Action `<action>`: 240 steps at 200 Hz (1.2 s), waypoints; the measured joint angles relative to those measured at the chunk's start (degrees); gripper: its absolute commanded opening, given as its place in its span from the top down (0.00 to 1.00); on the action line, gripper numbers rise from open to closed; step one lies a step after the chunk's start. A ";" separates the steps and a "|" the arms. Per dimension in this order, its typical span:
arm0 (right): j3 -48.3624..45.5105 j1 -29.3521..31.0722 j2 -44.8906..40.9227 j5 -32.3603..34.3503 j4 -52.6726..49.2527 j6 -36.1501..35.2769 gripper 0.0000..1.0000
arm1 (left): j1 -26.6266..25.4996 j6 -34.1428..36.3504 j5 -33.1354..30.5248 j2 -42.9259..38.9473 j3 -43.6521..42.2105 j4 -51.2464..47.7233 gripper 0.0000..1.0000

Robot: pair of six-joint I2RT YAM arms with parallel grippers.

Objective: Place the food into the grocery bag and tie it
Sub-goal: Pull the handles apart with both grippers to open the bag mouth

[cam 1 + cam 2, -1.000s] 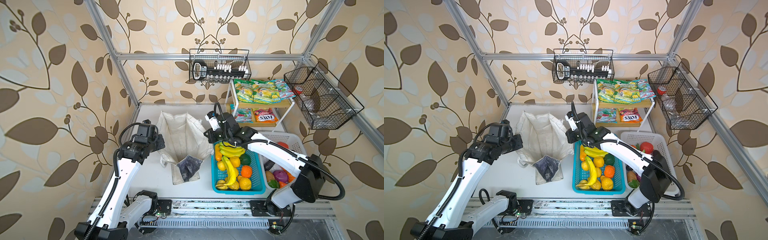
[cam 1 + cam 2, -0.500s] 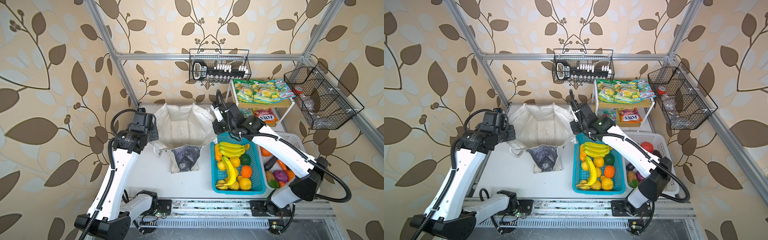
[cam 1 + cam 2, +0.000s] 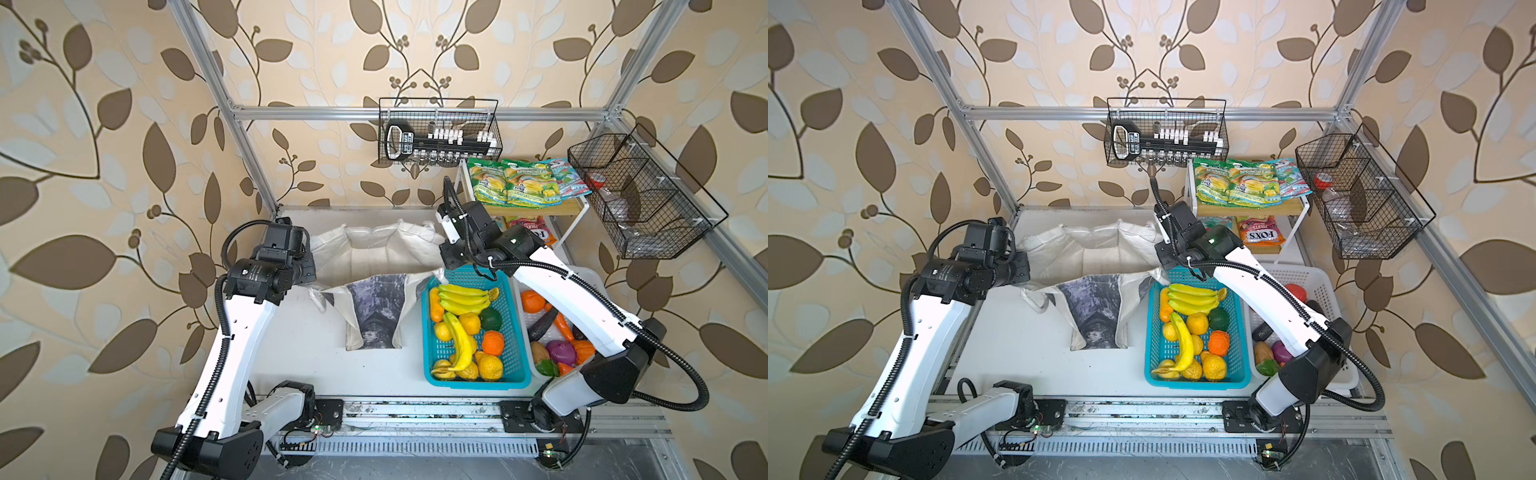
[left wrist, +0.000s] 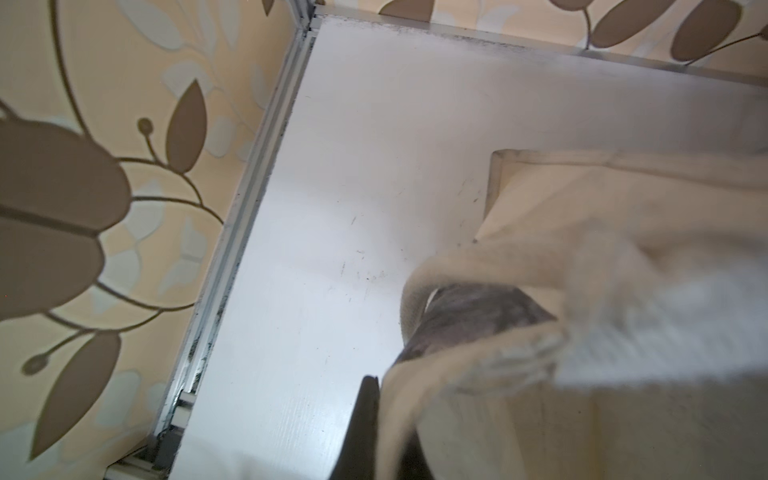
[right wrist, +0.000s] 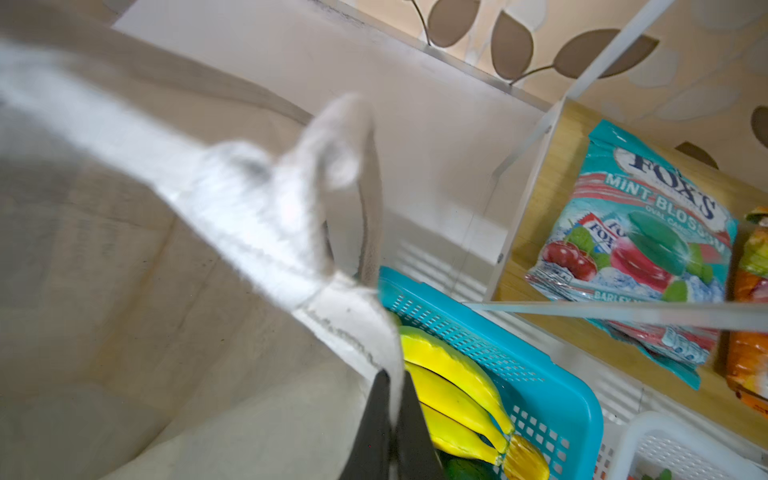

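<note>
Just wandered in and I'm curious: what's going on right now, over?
Left hand and right hand both shut on grocery bag rim, mouth spread wide. Banana bunch not yet bagged, in blue basket. Nothing blocks the mouth.

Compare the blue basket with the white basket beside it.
Colour: the blue basket is turquoise; the white basket is white.
Contents: the blue basket holds bananas and an orange; the white basket holds a purple onion and other vegetables.
View: the blue basket lies open to both top views, while the right arm crosses over the white basket.
Both are perforated plastic and stand on the table.
</note>
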 measured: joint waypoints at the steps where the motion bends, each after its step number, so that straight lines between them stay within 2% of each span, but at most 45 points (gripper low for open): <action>1: 0.11 0.13 0.04 0.00 -0.04 -0.02 1.00 | 0.00 -0.02 0.33 -0.04 -0.02 0.09 1.00; 25: 4.50 3.78 2.01 0.35 -0.22 0.20 1.00 | 0.00 -0.76 9.53 -1.07 -1.01 2.40 1.00; 53: 7.30 5.55 4.94 0.37 0.09 1.55 1.00 | 0.00 -1.70 15.50 -0.09 -3.15 5.20 1.00; 106: 7.26 6.91 7.58 -0.46 1.70 4.17 1.00 | 0.00 -1.77 19.47 2.58 -4.00 7.13 1.00; 136: 3.41 6.93 7.56 -0.46 4.96 5.44 1.00 | 0.00 -1.77 21.27 3.50 -5.53 9.42 1.00; 149: 1.49 6.86 7.56 -0.52 5.84 6.03 0.94 | 0.00 -1.77 21.62 3.34 -7.23 10.64 1.00; 167: -0.24 6.78 7.56 -0.76 7.08 6.73 0.93 | 0.00 -1.77 21.73 3.37 -8.85 11.56 1.00; 182: -0.98 6.78 7.45 -1.18 8.31 7.17 0.80 | 0.00 -1.77 21.81 3.28 -9.20 12.07 1.00; 202: -1.66 6.78 6.86 -1.62 9.55 7.78 0.72 | 0.00 -1.77 21.79 2.84 -10.25 13.60 1.00; 226: -3.13 6.47 4.55 -2.67 11.58 8.37 0.55 | 0.00 -1.77 21.77 2.62 -11.45 14.62 1.00; 233: -3.54 6.34 3.69 -2.95 12.13 8.57 0.47 | 0.00 -1.77 21.77 2.62 -11.56 14.78 1.00; 240: -4.07 6.25 2.73 -3.13 12.87 8.90 0.35 | 0.00 -1.77 21.77 2.62 -11.58 14.86 1.00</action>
